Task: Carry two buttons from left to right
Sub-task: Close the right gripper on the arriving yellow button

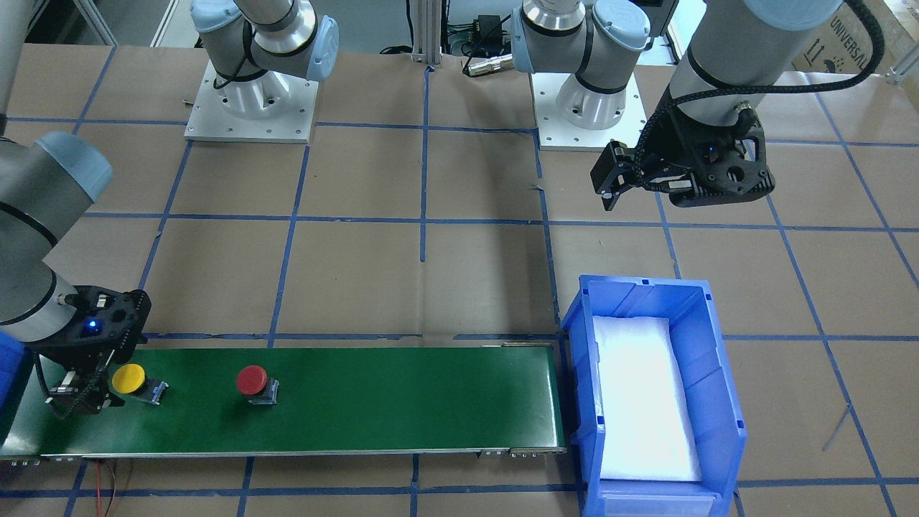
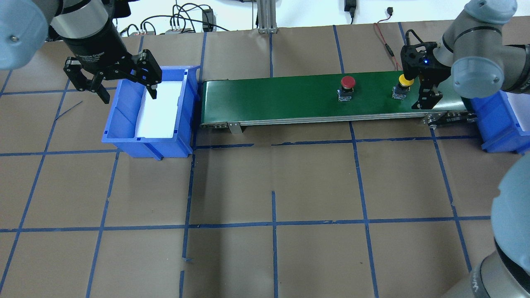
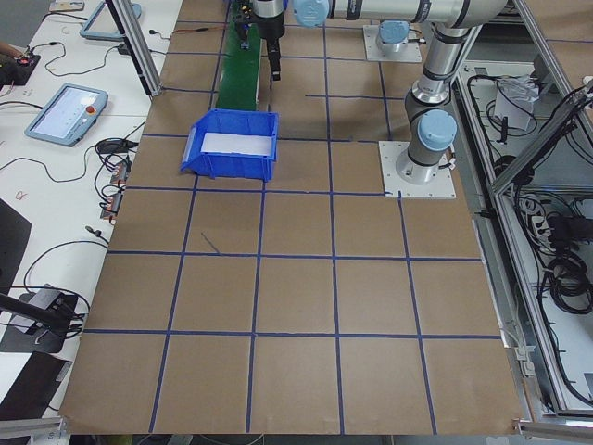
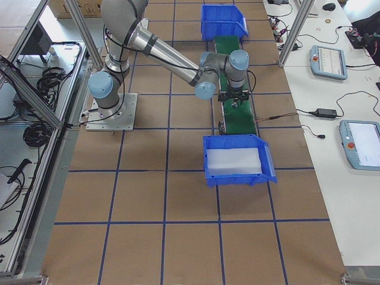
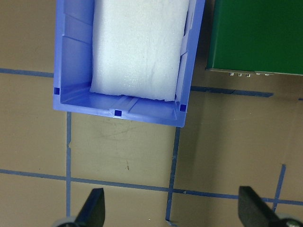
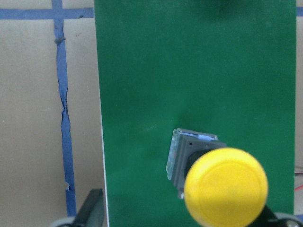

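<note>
Fingers point(image 6: 92, 210) of the right gripper point(image 6: 184, 216) stand spread wide and hold nothing. The yellow button point(image 6: 225, 187) sits upright between them, close against the one on the wrist view's right, though whether that finger touches it cannot be told. This button rests on the green conveyor belt point(image 2: 281, 93), near the belt's end on the robot's right. Farther along the belt toward its middle, well apart from the yellow one, the red button point(image 2: 347, 82) stands upright on its small base with nothing touching it. Past that same end of the belt lies the right blue bin point(image 2: 497, 120), partly hidden behind the right arm. The left gripper point(image 5: 171, 205) hangs above the tabletop point(image 2: 314, 182), its own fingers just as wide apart and empty. It sits on the robot's side of the left blue bin point(image 2: 124, 109), near that bin's rim. The left bin sits at the belt's other end and holds a white foam pad point(image 2: 159, 107). Brown paper crossed by blue tape lines point(image 2: 273, 223) covers the tabletop.
</note>
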You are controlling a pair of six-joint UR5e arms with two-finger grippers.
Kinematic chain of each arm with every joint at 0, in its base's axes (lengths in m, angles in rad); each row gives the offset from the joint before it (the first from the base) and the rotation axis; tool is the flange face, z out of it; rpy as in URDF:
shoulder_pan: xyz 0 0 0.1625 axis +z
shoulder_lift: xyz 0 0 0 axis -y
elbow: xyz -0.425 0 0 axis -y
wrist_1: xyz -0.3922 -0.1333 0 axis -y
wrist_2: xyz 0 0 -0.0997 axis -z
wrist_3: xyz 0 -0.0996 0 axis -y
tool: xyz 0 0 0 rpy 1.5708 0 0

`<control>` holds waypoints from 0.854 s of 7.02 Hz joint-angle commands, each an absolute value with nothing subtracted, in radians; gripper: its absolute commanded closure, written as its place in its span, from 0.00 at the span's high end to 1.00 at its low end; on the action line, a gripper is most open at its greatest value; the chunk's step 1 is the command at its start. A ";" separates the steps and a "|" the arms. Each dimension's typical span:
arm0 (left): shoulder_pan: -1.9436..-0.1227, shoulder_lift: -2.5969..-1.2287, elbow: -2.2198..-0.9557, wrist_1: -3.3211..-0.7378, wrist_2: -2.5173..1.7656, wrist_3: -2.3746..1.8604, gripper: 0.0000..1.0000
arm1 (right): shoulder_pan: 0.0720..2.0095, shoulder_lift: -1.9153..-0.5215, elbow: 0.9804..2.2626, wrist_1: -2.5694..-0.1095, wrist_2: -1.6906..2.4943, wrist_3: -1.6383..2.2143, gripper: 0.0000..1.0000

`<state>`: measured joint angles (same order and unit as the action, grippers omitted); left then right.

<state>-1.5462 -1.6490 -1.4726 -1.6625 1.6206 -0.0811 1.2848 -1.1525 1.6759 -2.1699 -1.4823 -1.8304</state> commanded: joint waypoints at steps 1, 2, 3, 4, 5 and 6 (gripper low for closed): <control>-1.546 -1.649 -1.473 -1.663 1.620 -0.081 1.00 | 1.285 -1.143 1.671 -2.189 -1.482 -1.830 1.00; -1.546 -1.649 -1.473 -1.663 1.620 -0.081 1.00 | 1.285 -1.138 1.664 -2.189 -1.482 -1.830 1.00; -1.546 -1.649 -1.473 -1.663 1.620 -0.081 1.00 | 1.284 -1.132 1.664 -2.189 -1.485 -1.835 1.00; -1.546 -1.649 -1.473 -1.663 1.621 -0.081 1.00 | 1.284 -1.132 1.664 -2.189 -1.483 -1.835 1.00; -1.546 -1.649 -1.473 -1.663 1.621 -0.081 1.00 | 1.284 -1.132 1.664 -2.189 -1.482 -1.832 0.98; -1.546 -1.649 -1.473 -1.663 1.621 -0.081 1.00 | 1.284 -1.132 1.663 -2.200 -1.483 -1.835 0.71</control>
